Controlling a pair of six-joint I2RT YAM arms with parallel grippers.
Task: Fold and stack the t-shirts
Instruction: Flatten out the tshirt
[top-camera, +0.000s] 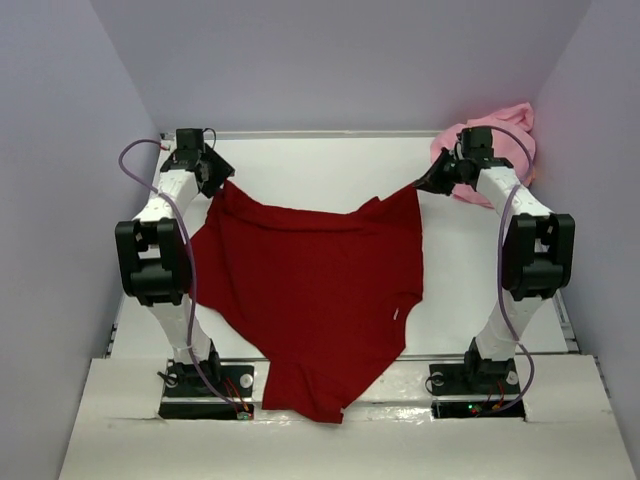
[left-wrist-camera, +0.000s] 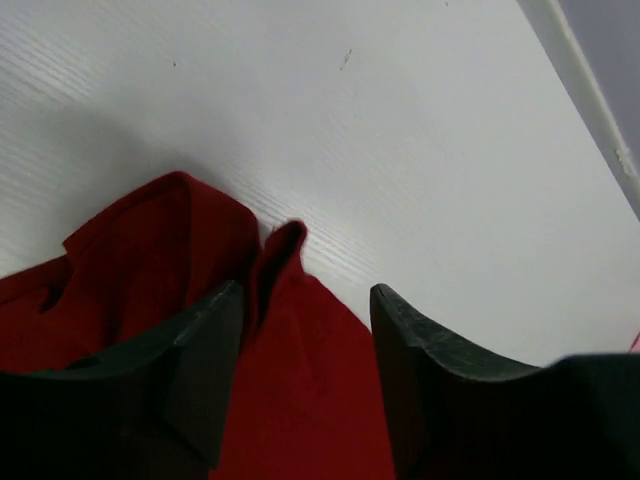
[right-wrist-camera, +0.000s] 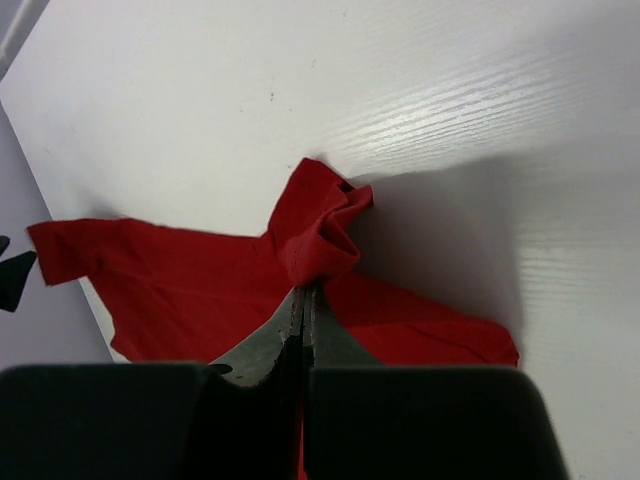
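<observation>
Dark red t-shirt (top-camera: 310, 290) lies spread and wrinkled across the middle of the table (top-camera: 300, 165), with its lower part draping over the table's near edge. Left gripper (left-wrist-camera: 305, 300): jaws apart, a red fold loose between them. Right gripper (right-wrist-camera: 303, 295): clamped on a bunched red corner. Light pink t-shirt (top-camera: 505, 130) is crumpled at the table's far right corner.
</observation>
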